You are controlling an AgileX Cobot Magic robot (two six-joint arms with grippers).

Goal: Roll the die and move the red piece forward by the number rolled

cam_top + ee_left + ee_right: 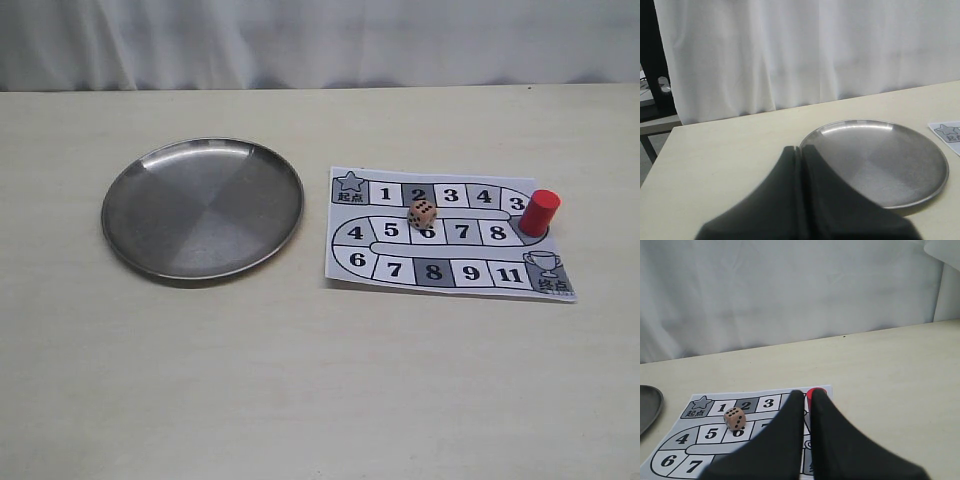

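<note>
Currently, the left end effector is clenched, its two dark fingers pressed together along a thin seam, grasping nothing; it hangs above the surface on the near side of the round metal plate. The right end effector is clenched almost fully, with only a narrow slit between its fingers and nothing held in it; it is raised above the near part of the printed game board. Neither end effector appears in the exterior view.

The die rests on the game board, at the boundary between square 2 in the top row and square 6 in the middle row, partly covering the 6; dark pips are visible, but the count on the top face cannot be read reliably. The red piece stands upright at the right-hand bend of the track, near the board's right edge, well apart from the die. The plate lies to the left of the board, not touching it; a pale curtain closes the background.
</note>
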